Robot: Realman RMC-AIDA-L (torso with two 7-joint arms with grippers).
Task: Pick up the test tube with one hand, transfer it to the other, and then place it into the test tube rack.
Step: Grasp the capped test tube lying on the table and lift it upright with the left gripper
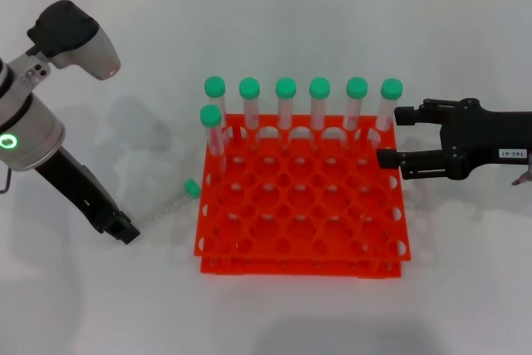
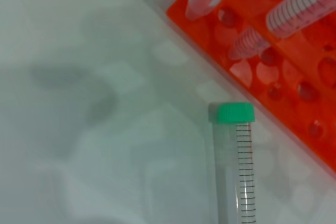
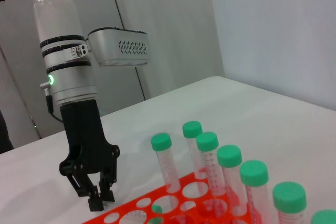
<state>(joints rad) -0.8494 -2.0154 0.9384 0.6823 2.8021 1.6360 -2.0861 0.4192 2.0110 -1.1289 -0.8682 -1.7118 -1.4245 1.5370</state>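
The unlabelled black left gripper (image 1: 126, 230) is down at the white table (image 1: 465, 288), its fingers around the base of the slim green-capped clear test tube (image 1: 170, 204), which lies just beside the orange-red plastic rack (image 1: 303, 205). The lift, handover and racking remain; the white-labelled black right gripper (image 1: 397, 137) waits open at the rack's far side.

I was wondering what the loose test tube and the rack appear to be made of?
The test tube looks like clear plastic: see-through wall, printed black graduations, matte green cap with a ribbed edge. The test tube rack looks like moulded orange-red plastic, fairly glossy, with evenly formed round holes. Glass cannot be ruled out for the tube.
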